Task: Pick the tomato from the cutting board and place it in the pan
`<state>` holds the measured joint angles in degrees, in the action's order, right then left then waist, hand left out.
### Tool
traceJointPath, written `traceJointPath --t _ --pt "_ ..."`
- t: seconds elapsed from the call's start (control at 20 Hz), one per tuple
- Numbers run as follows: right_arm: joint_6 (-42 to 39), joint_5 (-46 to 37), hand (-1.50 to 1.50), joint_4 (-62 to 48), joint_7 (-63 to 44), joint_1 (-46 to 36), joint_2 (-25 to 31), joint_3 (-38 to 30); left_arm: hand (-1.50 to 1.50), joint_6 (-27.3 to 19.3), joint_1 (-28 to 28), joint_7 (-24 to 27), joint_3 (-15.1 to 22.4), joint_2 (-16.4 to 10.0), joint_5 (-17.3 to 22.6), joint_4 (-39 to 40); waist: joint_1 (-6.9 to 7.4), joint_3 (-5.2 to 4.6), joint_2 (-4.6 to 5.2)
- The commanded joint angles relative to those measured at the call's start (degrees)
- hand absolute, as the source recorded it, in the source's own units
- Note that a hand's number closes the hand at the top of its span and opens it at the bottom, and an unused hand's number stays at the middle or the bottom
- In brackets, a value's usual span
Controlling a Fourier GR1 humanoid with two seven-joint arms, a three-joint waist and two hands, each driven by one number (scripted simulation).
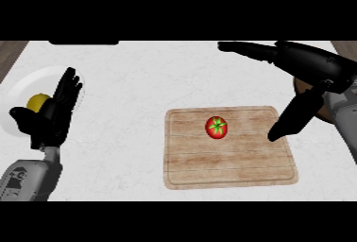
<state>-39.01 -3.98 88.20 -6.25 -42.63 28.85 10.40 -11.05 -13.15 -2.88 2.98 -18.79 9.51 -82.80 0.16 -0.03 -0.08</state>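
Observation:
A red tomato (pixel 216 127) with a green stem lies on the upper middle of the wooden cutting board (pixel 226 165). My right hand (pixel 310 64) hovers at the upper right, open, fingers stretched leftward and thumb pointing down toward the board's right edge, apart from the tomato. A dark round object at the right edge (pixel 301 87), perhaps the pan, is mostly hidden behind that hand. My left hand (pixel 52 113) rests open at the left, fingers up.
A white plate (pixel 24 85) holding a yellow fruit (pixel 38 101) sits at the left, partly behind my left hand. The pale marble counter (pixel 140 85) stretches between plate and board. A dark strip (pixel 83 43) lies at the top edge.

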Motion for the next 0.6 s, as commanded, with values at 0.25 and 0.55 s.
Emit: traceJointPath --t 0.25,0.55 --pt "-3.82 -3.89 -1.50 3.86 -9.10 2.75 -3.50 0.32 0.00 -0.84 -1.25 -2.05 -0.55 2.76 -3.09 -0.21 -0.12 0.01 0.06" --pt "0.90 -13.14 -1.50 0.68 -9.55 2.93 -7.62 1.76 0.00 2.17 3.41 -2.01 -1.97 1.79 -2.15 -5.05 0.35 0.02 0.01"
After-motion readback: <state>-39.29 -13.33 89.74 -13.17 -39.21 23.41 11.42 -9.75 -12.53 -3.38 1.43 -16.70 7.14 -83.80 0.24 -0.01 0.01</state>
